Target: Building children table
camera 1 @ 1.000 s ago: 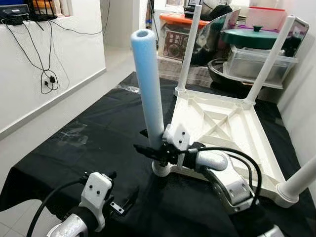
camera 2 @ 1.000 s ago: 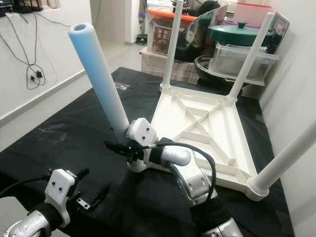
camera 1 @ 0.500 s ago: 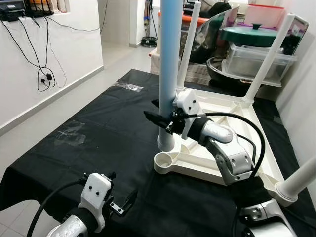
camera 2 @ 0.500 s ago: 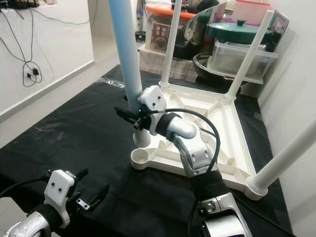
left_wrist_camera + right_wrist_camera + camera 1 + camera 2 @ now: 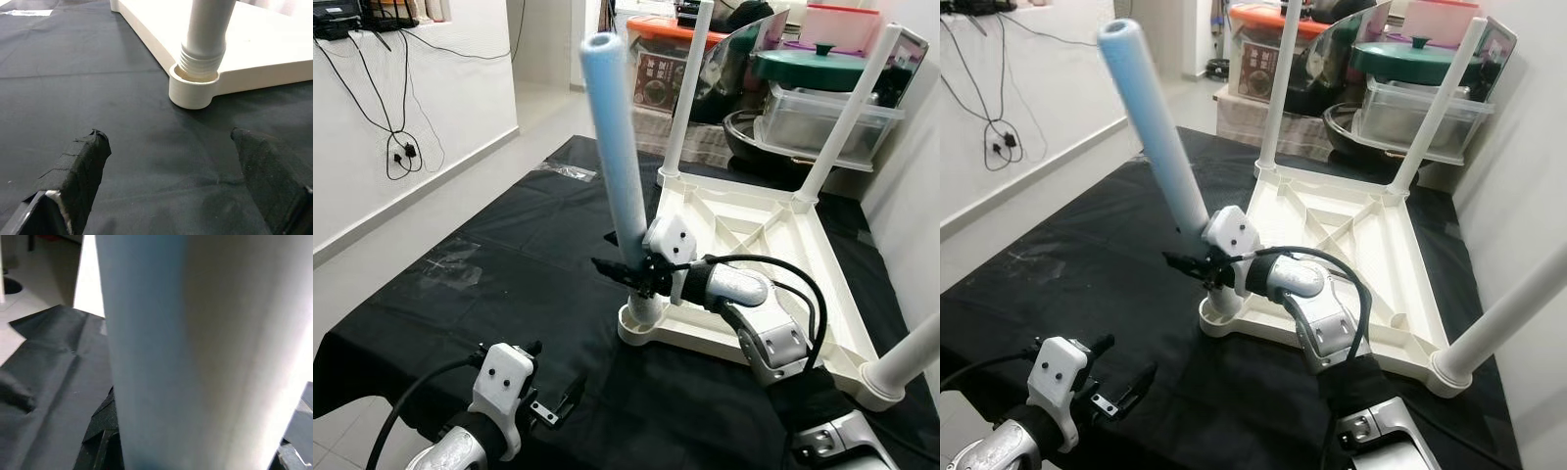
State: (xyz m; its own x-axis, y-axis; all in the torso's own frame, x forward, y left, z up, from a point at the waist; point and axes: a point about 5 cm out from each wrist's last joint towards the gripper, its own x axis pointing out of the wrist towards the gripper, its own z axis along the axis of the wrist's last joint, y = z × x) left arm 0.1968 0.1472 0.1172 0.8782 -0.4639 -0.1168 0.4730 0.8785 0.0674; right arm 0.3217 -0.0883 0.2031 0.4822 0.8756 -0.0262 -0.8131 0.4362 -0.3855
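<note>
A white children's table top (image 5: 773,257) lies upside down on a black cloth. Two legs stand at its far corners (image 5: 685,93) and one at the near right (image 5: 911,357). My right gripper (image 5: 625,272) is shut on a pale blue-white leg (image 5: 615,147), which leans left. The leg's threaded end (image 5: 201,54) sits in the near-left corner socket (image 5: 193,93). The right wrist view shows the leg (image 5: 161,352) pressed close between the fingers. My left gripper (image 5: 171,161) hovers open over the cloth, just short of that socket.
Plastic storage boxes (image 5: 822,117), a green-lidded pot (image 5: 813,70) and a dark basin stand behind the table top. A white wall runs close on the right. On the left the black cloth (image 5: 489,264) ends at pale floor, with cables hanging on a wall (image 5: 406,152).
Half a second ago the right gripper held the leg upright and raised above the corner. It has since come down, with the leg's end in the socket and its top leaning left.
</note>
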